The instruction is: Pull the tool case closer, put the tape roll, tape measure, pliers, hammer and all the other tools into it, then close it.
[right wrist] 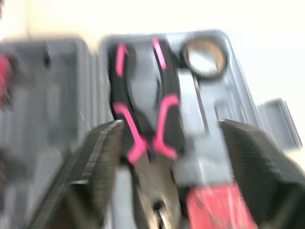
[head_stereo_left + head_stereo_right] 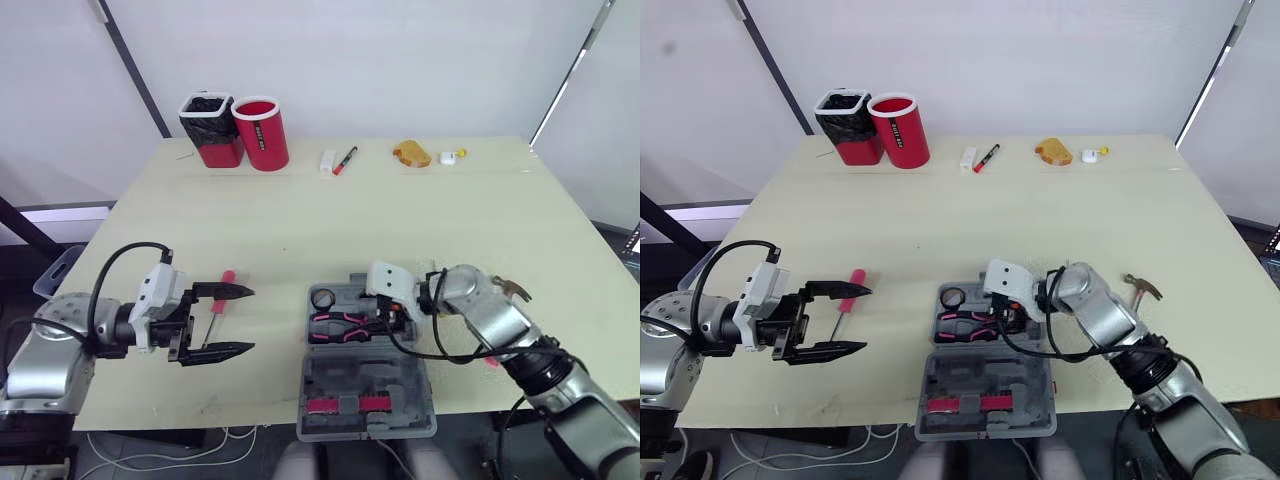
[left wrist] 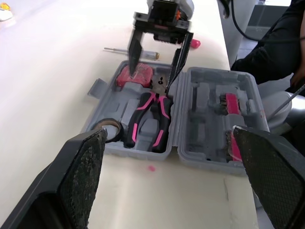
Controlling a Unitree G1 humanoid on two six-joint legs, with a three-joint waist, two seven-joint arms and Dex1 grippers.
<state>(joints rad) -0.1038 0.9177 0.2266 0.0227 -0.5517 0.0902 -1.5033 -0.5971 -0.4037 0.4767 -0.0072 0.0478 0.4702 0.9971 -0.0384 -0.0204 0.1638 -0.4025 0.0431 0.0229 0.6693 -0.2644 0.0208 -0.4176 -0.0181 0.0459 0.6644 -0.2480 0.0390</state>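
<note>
Grey tool case (image 2: 365, 376); illegible lettering on red cup (image 2: 261, 135).

Open tool case (image 3: 177, 125) seen on the tabletop (image 3: 52, 62).
Pliers (image 3: 150, 120), tape roll (image 3: 107, 130) and tape measure (image 3: 135, 75) are laid in its tray; the right hand (image 3: 150, 77) is held above them, fingers spread.

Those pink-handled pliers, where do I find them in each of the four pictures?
Left eye view: pliers in the open tool case, low centre.
Right eye view: pliers in the same case, low centre.
Left wrist view: pliers between tape roll and case hinge.
Right wrist view: pliers next to the tape roll.
Shared landmark: the tape roll.
</note>
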